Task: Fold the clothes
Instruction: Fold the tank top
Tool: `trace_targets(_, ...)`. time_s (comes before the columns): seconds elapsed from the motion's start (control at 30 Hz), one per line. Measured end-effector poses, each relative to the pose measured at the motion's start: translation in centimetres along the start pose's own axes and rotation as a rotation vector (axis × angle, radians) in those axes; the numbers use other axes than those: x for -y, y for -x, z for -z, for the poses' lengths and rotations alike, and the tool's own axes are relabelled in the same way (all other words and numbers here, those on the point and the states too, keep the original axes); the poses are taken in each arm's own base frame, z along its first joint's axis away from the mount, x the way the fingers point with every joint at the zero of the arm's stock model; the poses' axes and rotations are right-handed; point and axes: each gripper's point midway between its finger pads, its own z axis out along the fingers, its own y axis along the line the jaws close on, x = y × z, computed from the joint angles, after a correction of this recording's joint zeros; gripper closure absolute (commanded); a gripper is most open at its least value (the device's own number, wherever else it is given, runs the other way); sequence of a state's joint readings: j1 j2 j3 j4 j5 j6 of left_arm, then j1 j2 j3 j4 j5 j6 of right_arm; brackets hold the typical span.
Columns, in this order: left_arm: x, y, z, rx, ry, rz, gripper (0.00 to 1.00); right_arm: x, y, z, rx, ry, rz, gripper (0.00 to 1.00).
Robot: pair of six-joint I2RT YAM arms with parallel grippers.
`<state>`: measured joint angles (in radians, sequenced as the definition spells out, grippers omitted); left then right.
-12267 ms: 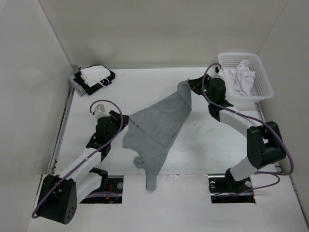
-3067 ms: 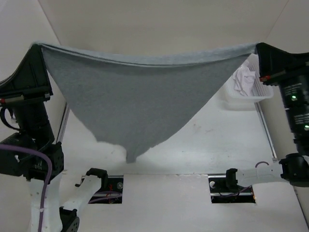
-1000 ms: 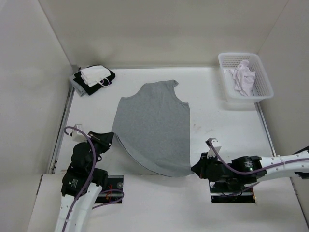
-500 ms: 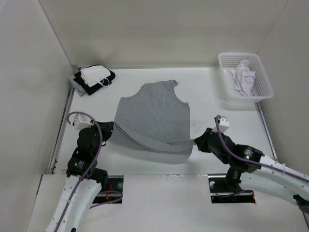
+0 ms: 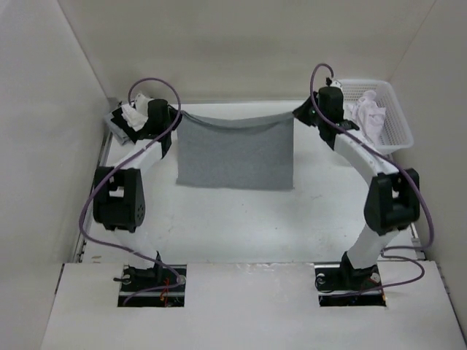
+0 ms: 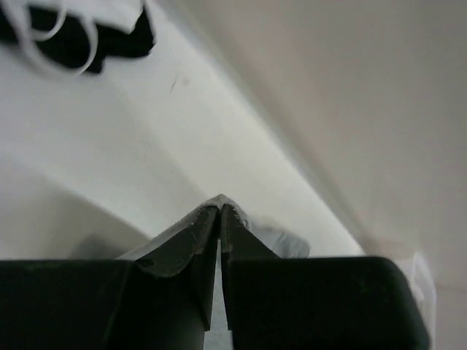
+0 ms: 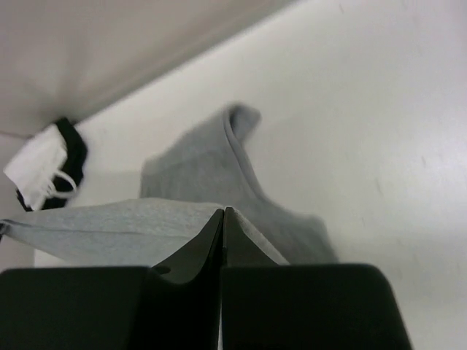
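Two pinches: left gripper (image 5: 176, 115), right gripper (image 5: 295, 113) hold T-shirt (image 5: 235, 152) corners; collar (image 7: 238, 125) seen, seemingly, right wrist only.

From above, the left arm (image 5: 117, 197) covers part of the black-and-white stack (image 5: 125, 118), and the right arm (image 5: 356, 154) hides a corner of the basket (image 5: 398, 135). The raised half of the grey T-shirt (image 5: 235, 149) screens the half beneath it. The left wrist view is blurred — the stack is cut off by its top edge, and the cloth at the left gripper (image 6: 220, 210) is a pale smear, too soft to trace
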<state>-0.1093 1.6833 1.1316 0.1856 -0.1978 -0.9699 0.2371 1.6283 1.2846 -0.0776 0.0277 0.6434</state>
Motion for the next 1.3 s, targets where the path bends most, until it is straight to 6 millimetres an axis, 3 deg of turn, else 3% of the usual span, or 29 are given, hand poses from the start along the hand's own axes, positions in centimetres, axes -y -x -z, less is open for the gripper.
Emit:
trace_targets(0.07,1.7,0.8,-3.4,0.023,-0.028,0.008,0.89,-1.2,2.6,-3.7,0.022,0.036,-0.006,0.95)
trace_targets(0.1,2.1,0.9,-4.8,0.028,-0.036,0.009,0.77,-1.6,3.5,-5.4,0.028,0.050,-0.008,0.82)
trace_targets(0.17,2.0,0.8,-6.9,0.026,-0.033,0.003,0.62,-2.0,4.7,-8.7,0.038,0.067,-0.010,0.57)
trace_targets(0.23,1.3,0.3,-8.1,0.009,-0.022,-0.003,0.56,-1.6,4.5,-10.9,0.030,0.065,-0.009,0.49)
trace_targets(0.3,-0.2,-0.6,-7.7,-0.018,0.004,-0.017,0.54,-0.1,2.5,-11.8,-0.013,0.031,-0.010,0.45)
trace_targets(0.37,-2.1,-1.6,-5.8,-0.034,0.029,-0.032,0.56,1.8,0.1,-11.2,-0.048,-0.011,-0.010,0.45)
trace_targets(0.43,-4.6,-3.4,-1.9,-0.058,0.058,-0.055,0.60,4.1,-3.2,-9.1,-0.097,-0.065,-0.007,0.53)
trace_targets(0.57,-7.6,-7.0,6.7,-0.097,0.044,-0.084,0.66,6.3,-9.4,-2.9,-0.162,-0.100,0.019,0.94)
trace_targets(0.63,-9.3,-8.1,9.3,-0.114,0.034,-0.084,0.66,6.2,-11.8,0.0,-0.171,-0.075,0.023,0.96)
trace_targets(0.7,-11.6,-9.0,10.4,-0.132,0.060,-0.068,0.64,5.9,-13.9,2.5,-0.178,-0.040,0.025,0.92)
trace_targets(0.8,-15.4,-10.9,11.2,-0.191,0.136,-0.032,0.60,6.6,-15.4,4.3,-0.176,-0.023,0.010,0.83)
trace_targets(0.87,-16.9,-11.7,11.0,-0.218,0.173,-0.005,0.60,7.2,-15.8,4.8,-0.172,-0.029,0.000,0.78)
trace_targets(1.07,-16.2,-11.2,8.9,-0.196,0.132,0.099,0.64,8.0,-15.7,4.6,-0.149,-0.040,-0.031,0.66)
trace_targets(1.3,-16.0,-11.4,7.0,-0.191,0.109,0.174,0.88,10.1,-16.5,3.5,-0.163,-0.104,-0.079,0.62)
